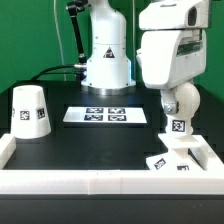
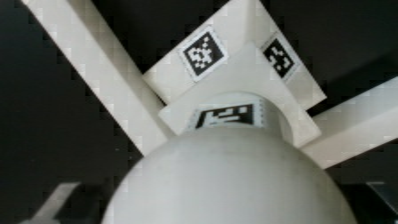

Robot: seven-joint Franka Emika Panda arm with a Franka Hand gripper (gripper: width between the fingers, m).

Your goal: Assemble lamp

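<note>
My gripper (image 1: 181, 100) is shut on the round white bulb (image 1: 178, 108) and holds it neck down at the exterior view's right. The bulb's tagged neck (image 2: 226, 115) stands right over the small square base (image 1: 168, 160), which lies in the near right corner of the walled table. I cannot tell whether the neck touches the base. In the wrist view the bulb (image 2: 222, 175) fills the lower half, with the base (image 2: 228, 55) beyond it. My fingers (image 2: 50, 205) show only as dark blurred edges beside the bulb. The tapered shade (image 1: 30, 110) stands mouth down at the left.
The marker board (image 1: 107, 115) lies flat at mid-table in front of the arm's pedestal (image 1: 107, 60). A low white wall (image 1: 100, 182) runs along the front and sides. Its corner rails (image 2: 107, 75) meet beside the base.
</note>
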